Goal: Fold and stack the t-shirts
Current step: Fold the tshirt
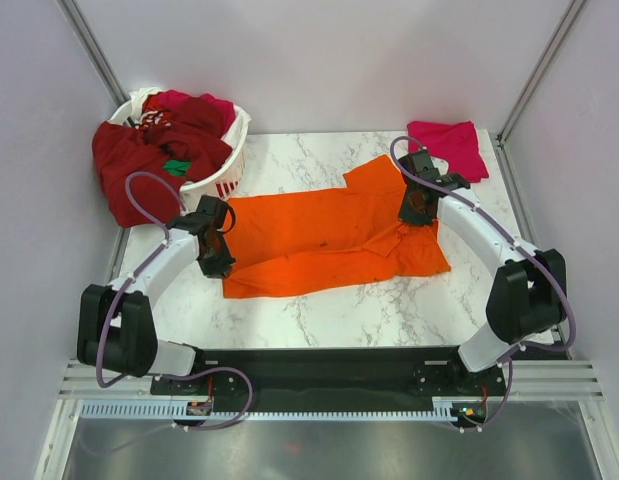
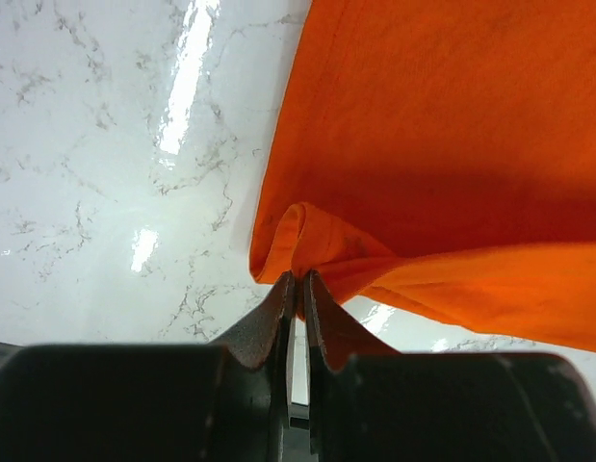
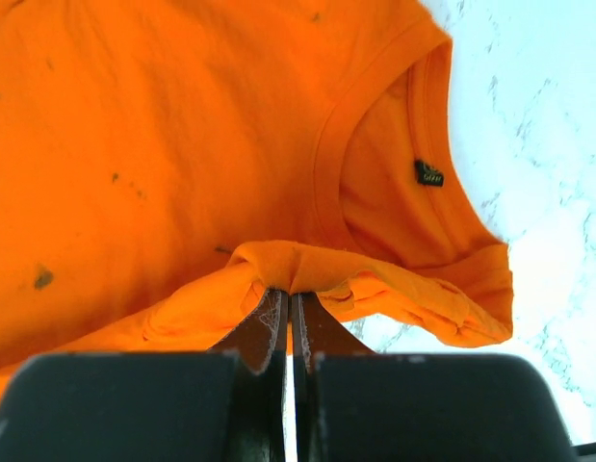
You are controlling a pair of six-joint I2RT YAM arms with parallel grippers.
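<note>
The left gripper [image 2: 298, 279] clamps the hem of the bright orange cloth t-shirt [image 1: 319, 240], the right gripper [image 3: 290, 294] its shoulder by the collar; lift both evenly, keeping the fold taut.

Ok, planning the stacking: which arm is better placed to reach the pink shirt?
Likely right. The right gripper, shut on the orange shirt, is near the pink shirt; the left gripper holds the opposite end.

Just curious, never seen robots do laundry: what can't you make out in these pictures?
Top view: how many shirts the basket holds; upper ones hide the rest.
Right wrist view: the collar label on the orange shirt, too small to read.
Left wrist view: frame crops the shirt.
</note>
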